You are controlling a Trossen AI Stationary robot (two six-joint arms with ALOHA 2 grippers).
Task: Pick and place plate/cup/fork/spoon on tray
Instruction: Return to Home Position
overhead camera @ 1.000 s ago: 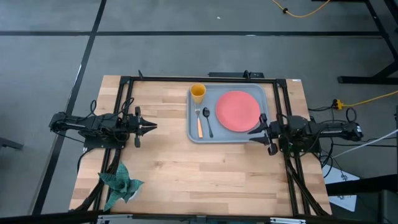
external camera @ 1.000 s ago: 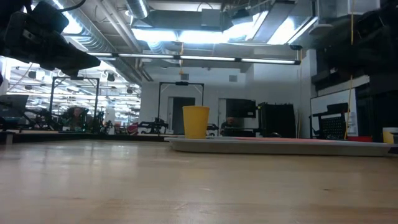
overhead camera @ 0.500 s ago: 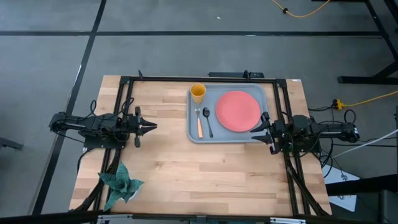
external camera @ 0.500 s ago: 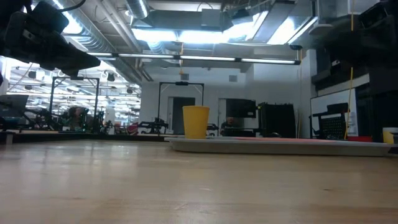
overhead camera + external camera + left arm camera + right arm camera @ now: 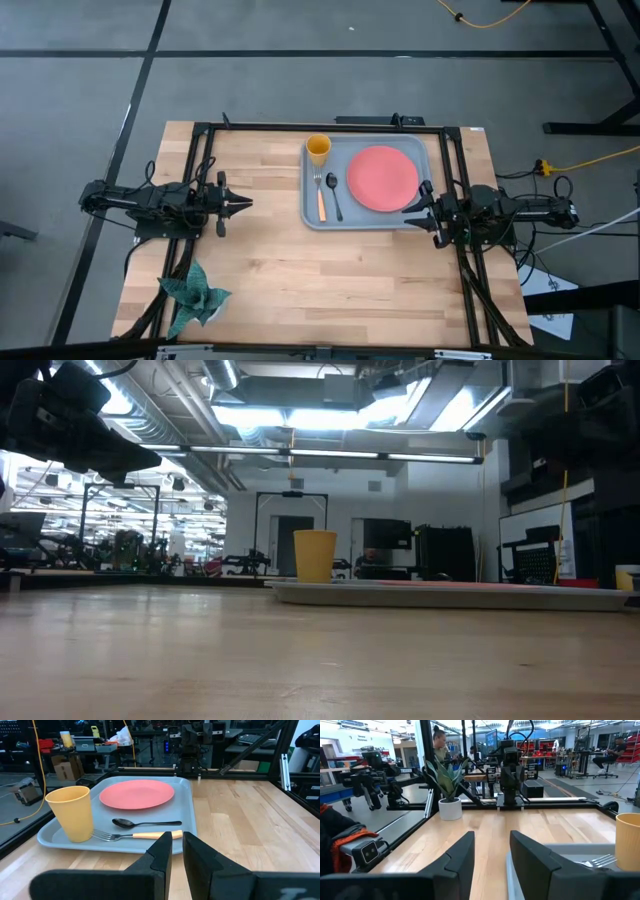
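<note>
The grey-blue tray (image 5: 368, 222) lies right of the table's centre. The coral-pink plate (image 5: 383, 178), the yellow cup (image 5: 318, 150), the orange-handled fork (image 5: 320, 199) and the dark spoon (image 5: 334, 196) all rest on it. The cup stands upright at the tray's far left corner. In the left wrist view the cup (image 5: 70, 812), fork (image 5: 135, 836), spoon (image 5: 142, 823) and plate (image 5: 136, 794) show on the tray (image 5: 186, 802). My left gripper (image 5: 245, 203) is shut and empty left of the tray. My right gripper (image 5: 408, 208) is open and empty above the tray's near right part.
A green potted plant (image 5: 195, 292) stands near the table's near left corner and shows in the right wrist view (image 5: 449, 795). Dark frame rails (image 5: 320, 126) run along the table's far, left and right sides. Bare wood (image 5: 320, 275) lies near of the tray.
My right gripper has risen a little. The tableware and the tray have stayed where they were.
</note>
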